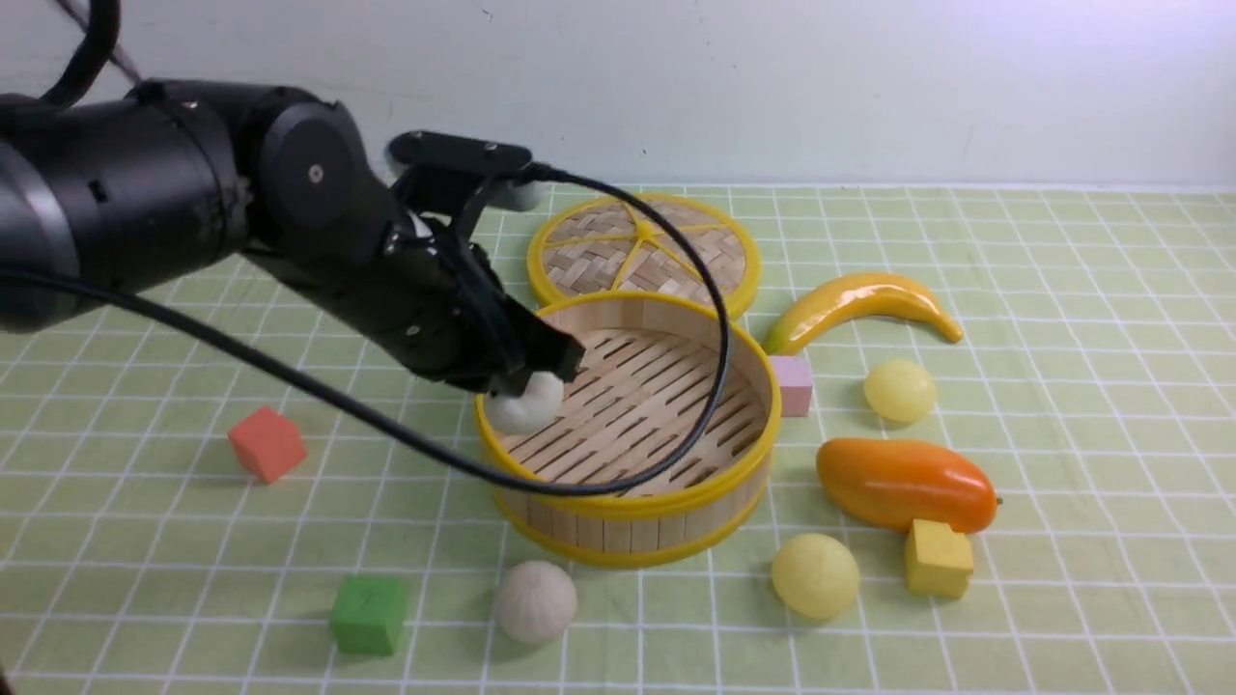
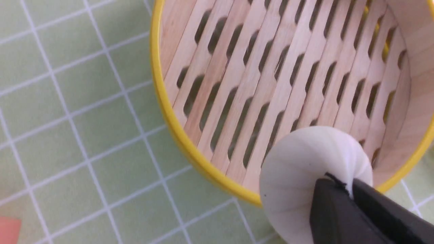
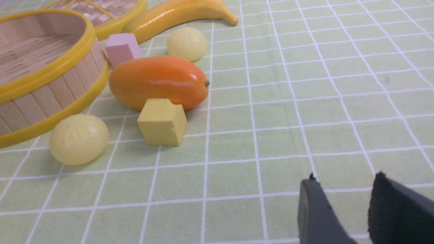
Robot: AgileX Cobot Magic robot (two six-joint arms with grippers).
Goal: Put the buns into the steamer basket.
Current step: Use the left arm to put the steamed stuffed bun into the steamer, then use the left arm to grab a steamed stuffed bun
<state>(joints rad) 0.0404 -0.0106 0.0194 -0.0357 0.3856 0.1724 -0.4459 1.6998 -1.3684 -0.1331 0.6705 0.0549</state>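
Basket [image 1: 632, 531]: round, slatted floor, wooden wall, yellow rims, upright on the green checked cloth [image 1: 1091, 386]. At its left side I have one off-white bun [image 2: 298, 169] pinched in my left gripper [image 2: 349, 186], a fold of its skin caught between the pressed-together tips. From the wrist the bun overlaps both the slats and the rim; I cannot tell whether it touches either. The black cable hides part of the basket's interior from the front.

My right gripper [image 3: 344, 178] stands with its fingers spread, nothing between them.

Outside the basket I record three buns on the cloth: the other off-white bun [image 1: 536, 602] just in front, one yellow bun [image 1: 816, 576] near its front right, and a farther yellow bun [image 1: 900, 391] beyond the mango [image 1: 908, 485]. The yellow cube [image 1: 939, 559] sits against the mango. Behind the basket lies the woven lid [image 1: 589, 263], partly hidden; the pink cube [image 1: 792, 386] is at the basket's right.
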